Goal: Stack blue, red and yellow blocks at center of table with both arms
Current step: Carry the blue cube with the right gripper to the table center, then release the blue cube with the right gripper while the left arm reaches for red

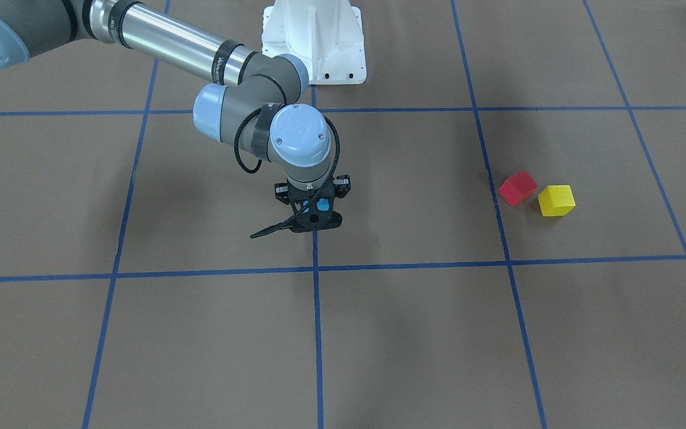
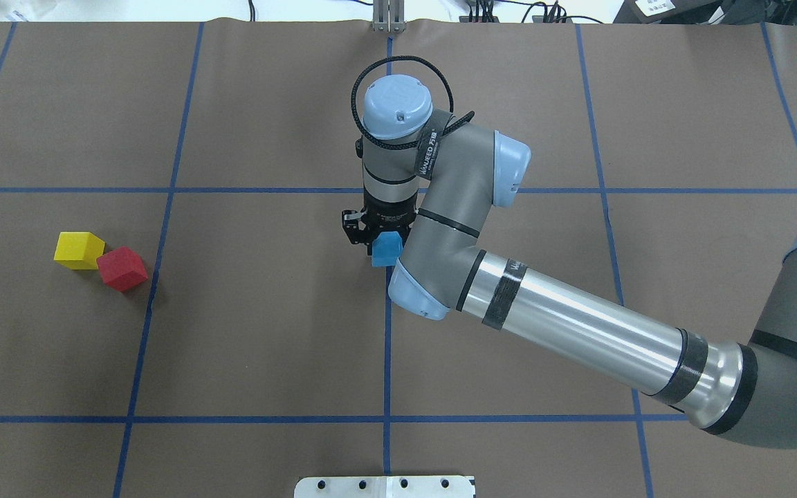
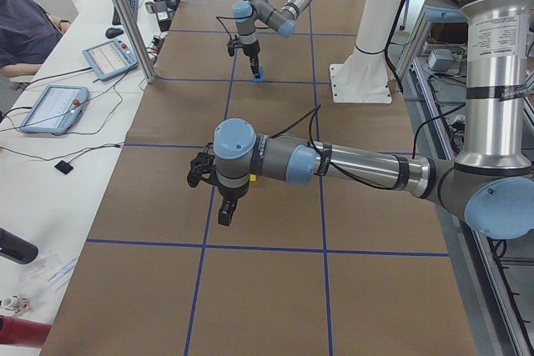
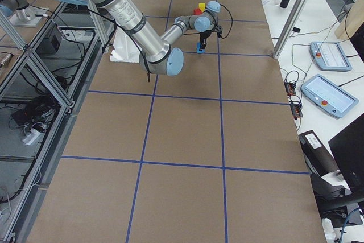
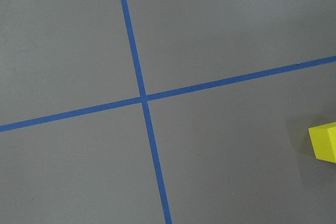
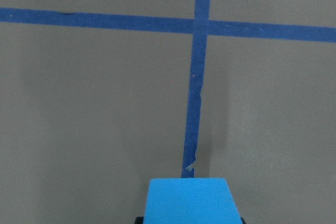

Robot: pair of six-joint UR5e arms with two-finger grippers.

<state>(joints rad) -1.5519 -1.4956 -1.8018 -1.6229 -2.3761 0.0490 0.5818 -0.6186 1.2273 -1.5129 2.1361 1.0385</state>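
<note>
My right gripper (image 1: 317, 215) is shut on the light blue block (image 1: 322, 205) (image 2: 387, 249) beside the centre tape line of the table (image 2: 267, 332). I cannot tell whether the block touches the table. It fills the bottom of the right wrist view (image 6: 189, 200). The red block (image 1: 517, 188) (image 2: 122, 269) and the yellow block (image 1: 556, 200) (image 2: 79, 250) sit side by side, corners nearly touching, on the robot's left. The yellow block also shows at the left wrist view's right edge (image 5: 324, 141). My left gripper (image 3: 224, 214) appears only in the exterior left view, hanging near those blocks; I cannot tell its state.
The white pedestal base (image 1: 313, 42) stands at the robot's edge of the table. Beyond the far edge is a desk with tablets (image 3: 52, 107), an aluminium post (image 3: 125, 18) and a seated person (image 3: 25, 27).
</note>
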